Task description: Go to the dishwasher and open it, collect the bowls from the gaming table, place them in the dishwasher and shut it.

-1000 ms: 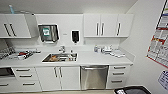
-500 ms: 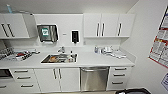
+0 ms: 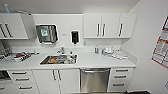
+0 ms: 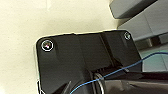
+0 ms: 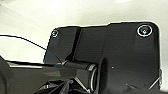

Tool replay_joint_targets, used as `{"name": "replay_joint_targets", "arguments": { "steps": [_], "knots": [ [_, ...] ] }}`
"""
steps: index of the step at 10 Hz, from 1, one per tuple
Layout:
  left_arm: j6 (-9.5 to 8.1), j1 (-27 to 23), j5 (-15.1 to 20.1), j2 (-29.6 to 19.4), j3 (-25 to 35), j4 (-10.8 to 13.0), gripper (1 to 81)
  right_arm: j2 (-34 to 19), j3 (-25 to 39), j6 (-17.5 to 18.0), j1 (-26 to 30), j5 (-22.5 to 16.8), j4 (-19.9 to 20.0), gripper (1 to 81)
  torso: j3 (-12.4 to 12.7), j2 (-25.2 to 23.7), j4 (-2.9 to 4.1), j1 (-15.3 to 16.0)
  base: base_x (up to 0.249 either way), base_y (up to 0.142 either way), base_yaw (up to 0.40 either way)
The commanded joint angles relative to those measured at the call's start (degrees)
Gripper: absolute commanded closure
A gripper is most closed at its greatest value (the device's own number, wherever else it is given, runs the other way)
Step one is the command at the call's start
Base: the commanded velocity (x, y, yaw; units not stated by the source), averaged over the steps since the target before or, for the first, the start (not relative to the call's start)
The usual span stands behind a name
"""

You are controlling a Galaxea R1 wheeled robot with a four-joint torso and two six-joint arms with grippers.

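**Mia:** What is in front of the robot?

**Ben:** A little kitchen. The dishwasher point(image 3: 95, 80) is low down, under the white counter point(image 3: 100, 61). It has a shiny metal front. A long bar handle point(image 3: 95, 71) runs along its top edge. Its door is closed.

**Mia:** What is beside it?

**Ben:** On one side are white cabinet doors point(image 3: 56, 81) with dark handles. They sit under the sink point(image 3: 59, 59). On the other side is a stack of white drawers point(image 3: 120, 77). More drawers point(image 3: 21, 80) are further along, past the cabinet doors.

**Mia:** Is there stuff in the sink?

**Ben:** Yes, but it is too blurry to say what. A tap point(image 3: 61, 50) stands behind it.

**Mia:** And on the counter?

**Ben:** A dish rack point(image 3: 12, 55) with things in it sits near one end. Some small things point(image 3: 110, 52) sit near the other end, above the dishwasher. I cannot tell what they are.

**Mia:** What is on the wall?

**Ben:** White cupboards point(image 3: 110, 25) up high. A paper towel box point(image 3: 47, 33) and a dark soap box point(image 3: 74, 37) hang over the sink. A poster point(image 3: 161, 47) with red on it hangs on the side wall.

**Mia:** Are the robot's claws apart or together?

**Ben:** I cannot tell. The wrist cameras show dark robot parts and a thin blue wire point(image 4: 117, 72).
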Motion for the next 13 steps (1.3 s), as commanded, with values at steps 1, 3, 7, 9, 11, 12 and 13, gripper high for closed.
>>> {"name": "replay_joint_targets", "arguments": {
  "steps": [1,3,7,9,11,12,13],
  "knots": [
    [0.13,-3.12,2.67,-0.99,0.39,-0.23,1.0,-0.75,0.61,-0.03,2.89,-3.0,-0.47,1.0,0.0,0.0,0.0,0.0,0.083,0.066,0.0],
    [0.13,-3.12,2.67,-0.91,0.39,-0.24,1.0,-0.75,0.61,-0.03,2.97,-2.92,-0.47,1.0,0.0,0.02,0.0,0.02,0.084,0.066,0.0],
    [0.13,-3.12,2.67,-0.91,0.39,-0.23,1.0,-0.75,0.61,-0.03,3.06,-3.0,-0.47,1.0,-0.02,0.05,0.0,0.07,0.083,0.066,0.0],
    [0.22,-3.12,2.67,-0.82,0.39,-0.23,1.0,-0.66,0.26,-0.03,3.06,-3.0,-0.47,1.0,-0.02,0.05,0.0,0.07,0.083,0.066,0.0],
    [0.22,-3.12,2.67,-0.99,0.39,-0.23,1.0,-0.66,0.17,-0.03,3.06,-2.91,-0.38,1.0,0.0,0.0,0.0,0.0,0.083,0.066,0.0],
    [0.22,-3.12,2.67,-1.08,0.39,-0.23,1.0,-0.57,0.17,-0.03,2.98,-3.0,-0.38,1.0,0.0,0.0,0.0,-0.04,0.084,0.066,0.0],
    [0.22,-3.12,2.67,-1.08,0.39,-0.23,1.0,-0.58,0.17,-0.03,3.06,-2.91,-0.38,1.0,0.0,0.0,0.0,-0.06,0.083,0.065,0.0]
  ]
}}
